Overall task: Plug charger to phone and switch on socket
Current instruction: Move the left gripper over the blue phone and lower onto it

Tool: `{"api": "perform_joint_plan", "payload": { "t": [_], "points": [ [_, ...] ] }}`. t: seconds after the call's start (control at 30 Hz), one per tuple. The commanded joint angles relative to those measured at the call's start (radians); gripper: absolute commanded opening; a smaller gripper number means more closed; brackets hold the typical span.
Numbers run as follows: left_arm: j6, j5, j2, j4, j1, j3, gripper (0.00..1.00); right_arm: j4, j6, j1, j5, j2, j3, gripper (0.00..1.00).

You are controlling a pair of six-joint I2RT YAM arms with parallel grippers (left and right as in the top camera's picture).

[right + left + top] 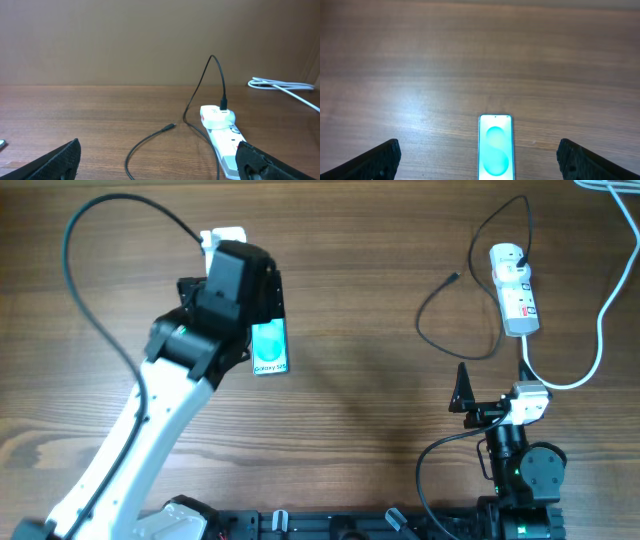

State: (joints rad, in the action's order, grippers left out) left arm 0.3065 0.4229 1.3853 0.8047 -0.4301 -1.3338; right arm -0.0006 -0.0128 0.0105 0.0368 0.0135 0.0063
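Progress is slight. Overhead, phone [270,347] lies at 9 o'clock from centre, partly under the left arm [180,370]. Socket [513,295] sits at 2 o'clock with the charger [440,330] plugged in. Its loose tip lies at the socket's 9 o'clock, well apart from the phone, so joining them is left to do, and I cannot tell the switch's state. Right gripper [462,392] rests at 4 o'clock, jaws apart and empty. From the left wrist, the left gripper [477,145] has its jaws spread wide and empty, with the lit phone flat between them at 6 o'clock. From the right wrist, the jaws again show wide apart, the socket is at 4 o'clock and the tip nearer centre. Table [350,280] is brown wood grain, with a plain brown wall [150,40] behind and a white cord [600,330] at 3 o'clock.
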Motion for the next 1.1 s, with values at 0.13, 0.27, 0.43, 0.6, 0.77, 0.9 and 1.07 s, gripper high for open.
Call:
{"api": "perform_joint_plan", "payload": {
  "t": [0.13, 0.27, 0.43, 0.6, 0.77, 0.9, 1.07],
  "points": [
    [0.050, -0.064, 0.207, -0.003, -0.004, -0.016, 1.00, 0.003, 0.011, -0.002, 0.012, -0.006, -0.001, 1.00],
    [0.050, -0.140, 0.291, -0.004, -0.004, -0.016, 1.00, 0.003, 0.011, -0.002, 0.012, -0.006, -0.001, 0.99],
    [0.045, -0.239, 0.394, -0.007, 0.050, -0.015, 1.00, 0.003, 0.011, -0.002, 0.012, -0.006, -0.001, 1.00],
    [0.041, -0.443, 0.461, -0.037, 0.187, -0.014, 1.00, 0.003, 0.011, -0.002, 0.012, -0.006, -0.001, 1.00],
    [-0.042, -0.448, 0.533, -0.041, 0.182, -0.009, 1.00, 0.003, 0.011, -0.002, 0.012, -0.006, -0.001, 1.00],
    [-0.074, -0.449, 0.586, -0.023, 0.178, -0.006, 1.00, 0.003, 0.011, -0.002, 0.012, -0.006, -0.001, 1.00],
    [-0.094, -0.449, 0.602, -0.015, 0.156, -0.005, 1.00, 0.003, 0.011, -0.002, 0.011, -0.006, -0.001, 1.00]
  ]
}}
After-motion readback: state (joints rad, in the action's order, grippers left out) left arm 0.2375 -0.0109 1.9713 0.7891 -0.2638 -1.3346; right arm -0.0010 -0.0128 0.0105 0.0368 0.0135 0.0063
